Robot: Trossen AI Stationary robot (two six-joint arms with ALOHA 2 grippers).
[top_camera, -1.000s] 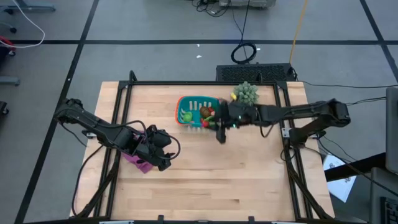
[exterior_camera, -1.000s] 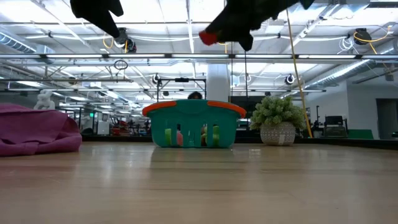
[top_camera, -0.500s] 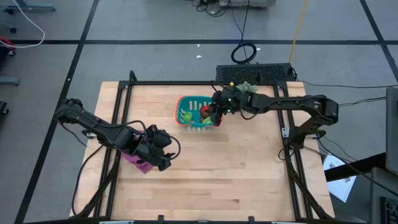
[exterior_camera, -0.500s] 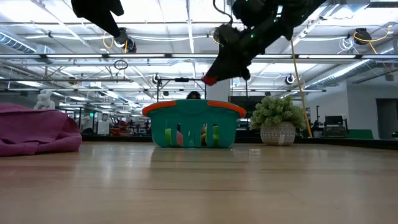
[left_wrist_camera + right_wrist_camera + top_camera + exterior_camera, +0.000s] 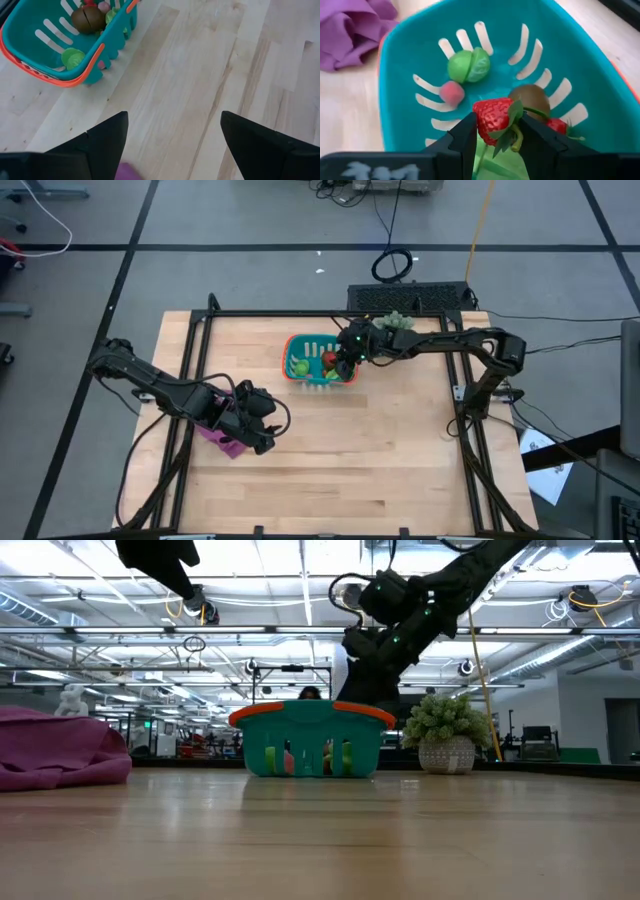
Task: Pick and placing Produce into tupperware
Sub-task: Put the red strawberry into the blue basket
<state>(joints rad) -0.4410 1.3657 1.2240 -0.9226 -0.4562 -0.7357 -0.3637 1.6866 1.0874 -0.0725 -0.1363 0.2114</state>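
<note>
Looking down on the wooden surface point(image 5: 330, 450), we see the right end effector point(image 5: 343, 365) lowered over the teal basket point(image 5: 296, 346), its two fingers pinched on a red strawberry point(image 5: 492, 119) with green leaves. In the right wrist view the strawberry hangs above the basket floor, where a green round piece point(image 5: 468, 65), a small pink piece point(image 5: 452, 92), a brown kiwi point(image 5: 530, 98) and another red strawberry point(image 5: 556, 126) already lie; a pale green piece point(image 5: 500, 162) shows just under the fingers. From table height the basket stands near the far side of the surface, with the right arm reaching down behind its orange rim point(image 5: 312, 713) and a potted spiky plant point(image 5: 446, 733) just beside it. The left end effector point(image 5: 262, 442) waits well apart near the left front of the surface, fingers spread wide with nothing between them, above a purple cloth point(image 5: 223, 440). Its wrist camera sees the basket across bare wood.
</note>
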